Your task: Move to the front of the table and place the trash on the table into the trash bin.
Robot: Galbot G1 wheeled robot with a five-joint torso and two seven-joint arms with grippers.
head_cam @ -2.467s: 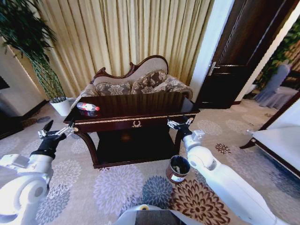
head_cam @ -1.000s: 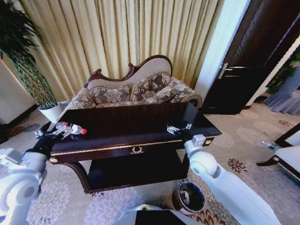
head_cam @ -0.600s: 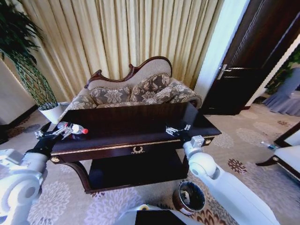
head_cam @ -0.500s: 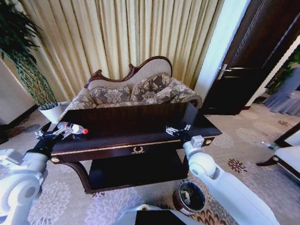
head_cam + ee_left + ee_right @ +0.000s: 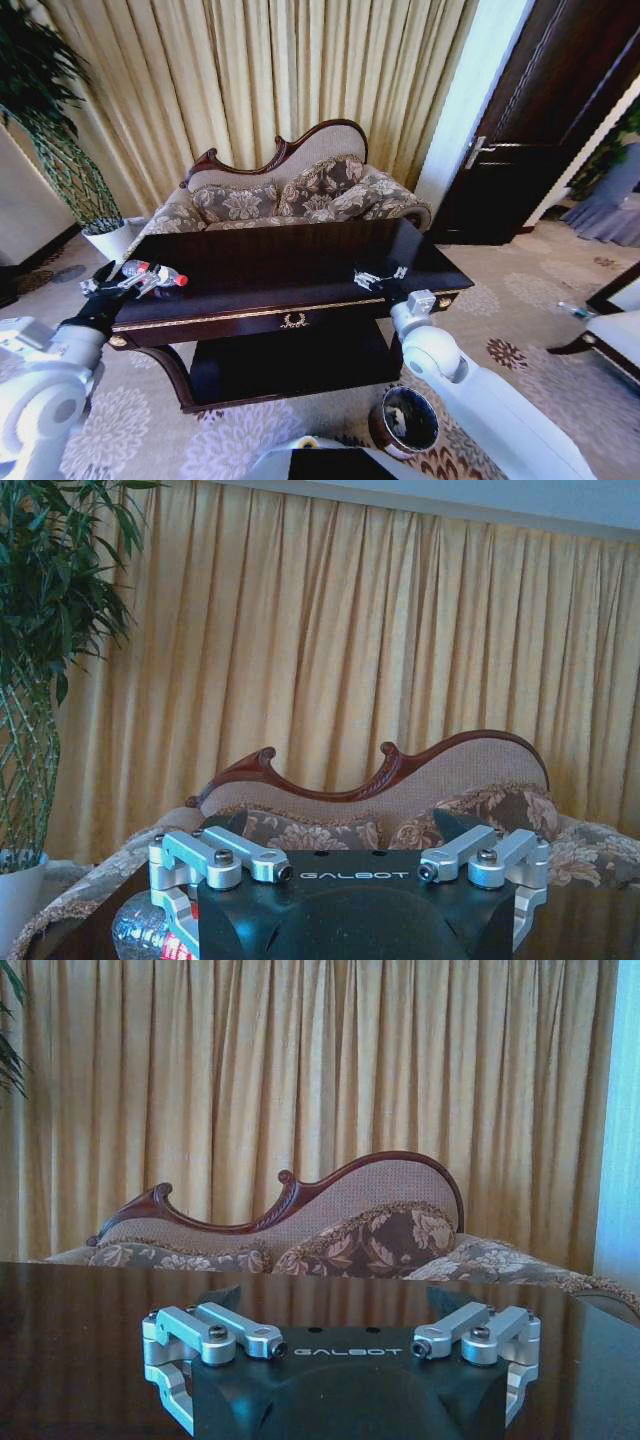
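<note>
Two claws hang spread over the counter [image 5: 300, 262]: the left claw [image 5: 122, 285] is still, well above the table top at the left end, the right claw [image 5: 378, 278] waits near the front edge. Bin [image 5: 404, 420] below-right.

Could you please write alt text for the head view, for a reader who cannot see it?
The robot faces a dark wooden table, its left gripper open beside a red-capped plastic bottle at the table's left end. The right gripper is open over the right end; a trash bin stands on the carpet below.
</note>
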